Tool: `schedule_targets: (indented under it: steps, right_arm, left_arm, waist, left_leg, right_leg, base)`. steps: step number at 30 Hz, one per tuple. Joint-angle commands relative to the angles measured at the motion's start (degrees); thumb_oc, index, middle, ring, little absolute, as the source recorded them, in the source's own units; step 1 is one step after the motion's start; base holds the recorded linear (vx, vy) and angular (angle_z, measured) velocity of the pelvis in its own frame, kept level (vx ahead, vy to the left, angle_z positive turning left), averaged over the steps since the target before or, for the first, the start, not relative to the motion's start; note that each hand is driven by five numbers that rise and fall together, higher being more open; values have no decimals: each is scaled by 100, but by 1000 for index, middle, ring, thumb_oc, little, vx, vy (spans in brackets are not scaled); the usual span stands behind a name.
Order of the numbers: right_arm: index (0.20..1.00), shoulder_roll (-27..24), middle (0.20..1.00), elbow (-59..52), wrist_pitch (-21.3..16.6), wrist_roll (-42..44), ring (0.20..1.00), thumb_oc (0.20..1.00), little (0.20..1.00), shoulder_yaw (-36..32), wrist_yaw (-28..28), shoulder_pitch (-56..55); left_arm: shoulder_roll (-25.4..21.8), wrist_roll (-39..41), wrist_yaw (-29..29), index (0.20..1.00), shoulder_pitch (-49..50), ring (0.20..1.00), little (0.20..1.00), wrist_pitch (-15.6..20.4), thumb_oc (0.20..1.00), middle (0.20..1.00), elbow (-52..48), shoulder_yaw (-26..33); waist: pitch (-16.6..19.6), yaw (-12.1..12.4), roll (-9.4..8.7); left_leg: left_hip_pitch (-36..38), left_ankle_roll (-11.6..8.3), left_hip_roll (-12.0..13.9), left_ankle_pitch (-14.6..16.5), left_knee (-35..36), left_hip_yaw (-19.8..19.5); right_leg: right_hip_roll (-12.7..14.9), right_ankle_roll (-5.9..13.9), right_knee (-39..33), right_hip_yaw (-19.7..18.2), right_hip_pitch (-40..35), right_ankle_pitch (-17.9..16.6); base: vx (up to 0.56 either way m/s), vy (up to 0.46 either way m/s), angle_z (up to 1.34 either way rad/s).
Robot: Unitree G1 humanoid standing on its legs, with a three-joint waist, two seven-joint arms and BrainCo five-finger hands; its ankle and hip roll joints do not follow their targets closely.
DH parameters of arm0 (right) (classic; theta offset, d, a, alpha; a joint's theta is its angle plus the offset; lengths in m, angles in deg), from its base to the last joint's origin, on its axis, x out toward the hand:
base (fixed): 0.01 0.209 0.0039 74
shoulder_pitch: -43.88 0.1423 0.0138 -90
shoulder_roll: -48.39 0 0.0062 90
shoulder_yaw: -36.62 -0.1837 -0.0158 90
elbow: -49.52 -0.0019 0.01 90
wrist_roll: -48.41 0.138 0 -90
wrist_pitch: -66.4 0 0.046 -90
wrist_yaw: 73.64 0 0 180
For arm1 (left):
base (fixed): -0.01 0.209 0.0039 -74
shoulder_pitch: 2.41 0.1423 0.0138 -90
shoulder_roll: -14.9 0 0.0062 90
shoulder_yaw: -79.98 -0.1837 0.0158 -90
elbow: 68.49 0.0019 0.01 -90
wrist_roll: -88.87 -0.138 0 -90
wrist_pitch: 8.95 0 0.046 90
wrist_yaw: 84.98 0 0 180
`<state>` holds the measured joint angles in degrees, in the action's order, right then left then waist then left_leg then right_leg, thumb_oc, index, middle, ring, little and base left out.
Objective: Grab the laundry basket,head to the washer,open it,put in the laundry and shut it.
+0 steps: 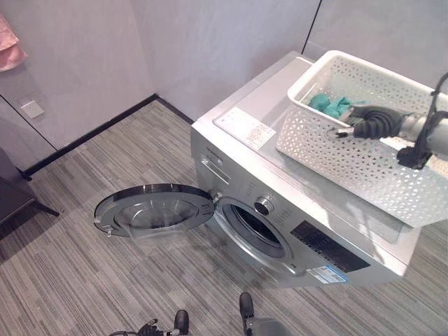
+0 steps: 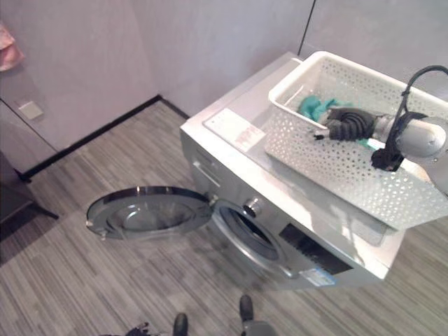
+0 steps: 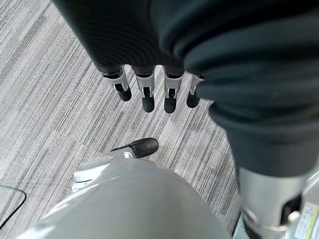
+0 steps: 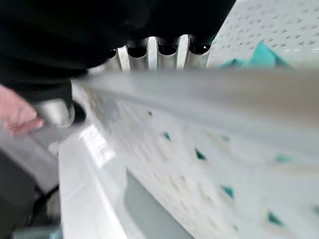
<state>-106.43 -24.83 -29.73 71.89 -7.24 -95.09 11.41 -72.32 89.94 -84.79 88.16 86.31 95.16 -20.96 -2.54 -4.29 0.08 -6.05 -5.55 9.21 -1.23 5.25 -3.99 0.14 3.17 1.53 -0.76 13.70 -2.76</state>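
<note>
A silver front-loading washer (image 1: 280,210) stands against the wall. Its round door (image 1: 154,210) is swung wide open to the left, and the drum mouth (image 1: 255,227) is uncovered. On top of the washer rests a white perforated laundry basket (image 1: 336,161) holding a teal cloth (image 1: 329,105). My right hand (image 1: 371,120) reaches over the near rim into the basket, right beside the teal cloth (image 4: 261,55). The fingers of that hand are nearly closed. My left hand (image 3: 144,92) hangs open at my side above the floor, holding nothing.
Grey walls close in behind and beside the washer. A pink cloth (image 1: 8,45) hangs at the upper left, with a wall socket (image 1: 31,108) below it. Dark furniture (image 1: 14,196) stands at the left edge. Striped grey floor spreads in front of the open door.
</note>
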Motion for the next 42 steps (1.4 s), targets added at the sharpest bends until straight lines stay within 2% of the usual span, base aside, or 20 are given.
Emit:
schedule_targets:
  steps: [1,4,5,6,7,9,13,19,28,34,42]
  right_arm:
    - [1000,163,1000,626,-43,932,1000,1000,1000,-285,266,656]
    - [1000,336,1000,1103,-11,1188,1000,1000,1000,-225,405,1004]
    - [1000,561,1000,1651,27,1467,1000,1000,1000,-218,520,1327]
    - [1000,562,1000,1656,27,1469,1000,1000,1000,-200,519,1345]
    - [1000,907,1000,2284,182,1799,1000,1000,1000,-148,580,1823]
    - [1000,994,1000,2523,230,1846,1000,1000,1000,-119,592,1953]
    - [1000,1410,1000,3313,407,1422,1000,1000,1000,23,615,2343]
    - [1000,1762,1000,3695,541,538,1000,1000,1000,248,574,2372]
    - [1000,1792,1000,4044,559,-666,1000,1000,1000,591,467,2204]
    - [1000,1717,1000,4169,560,-768,1000,1000,1000,646,480,2161]
    - [1000,1494,1000,4054,597,-1415,1000,1000,1000,1340,213,2114]
  left_arm:
    - [-380,-196,-40,1000,7,1000,1000,44,1000,1000,456,-203]
    - [-372,-186,-55,1000,-30,1000,1000,45,1000,1000,474,-282]
    - [-381,-183,-95,1000,-92,1000,1000,52,1000,1000,477,-411]
    - [-376,-183,-96,1000,-92,1000,1000,53,1000,1000,477,-409]
    - [-394,-192,-132,1000,-109,1000,1000,62,1000,1000,489,-619]
    - [-393,-186,-114,1000,-110,1000,1000,55,1000,1000,495,-675]
    - [-430,-128,-81,1000,-98,1000,1000,26,1000,1000,545,-716]
    - [-511,-5,-89,1000,-94,1000,1000,-26,1000,1000,584,-551]
    - [-551,385,42,1000,-70,1000,1000,72,1000,1000,248,-508]
    - [-551,776,73,1000,-102,1000,1000,157,1000,1000,-19,-494]
    - [-646,1011,1,1000,-252,1000,1000,235,1000,1000,-327,-573]
  waist:
    - [188,-2,-474]
    - [201,0,-485]
    - [202,20,-509]
    - [200,18,-504]
    - [228,29,-553]
    - [240,31,-559]
    - [232,70,-571]
    - [196,127,-587]
    - [-69,253,-530]
    - [-253,329,-496]
    - [-515,359,-455]
  left_leg:
    - [1059,-68,46,305,-25,11]
    - [1096,-60,49,337,-25,15]
    - [1136,-46,47,361,-25,21]
    - [1138,-46,48,361,-25,21]
    - [1198,-21,64,382,-25,43]
    - [1221,-15,68,386,-25,46]
    - [1246,2,66,384,-34,52]
    - [1214,7,49,355,-57,53]
    - [854,-21,55,187,-91,-113]
    - [563,-60,85,12,-114,-246]
    - [100,-147,110,-227,-25,-405]
  right_leg:
    - [470,558,30,-369,81,111]
    - [468,559,39,-376,63,111]
    - [454,559,53,-387,51,106]
    - [454,559,53,-387,49,106]
    - [435,558,56,-419,31,85]
    - [430,560,55,-429,20,83]
    - [406,554,63,-457,20,77]
    - [391,540,51,-501,50,65]
    - [425,486,28,-379,253,82]
    - [446,459,1,-287,405,83]
    - [474,428,-34,-106,717,39]
  base:
    - [0,0,0]
    - [0,0,0]
    - [0,0,0]
    - [0,0,0]
    - [0,0,0]
    - [18,6,-8]
    - [6,4,-4]
    - [12,-1,-6]
    - [-5,-9,5]
    - [-24,-31,7]
    - [-20,-26,18]
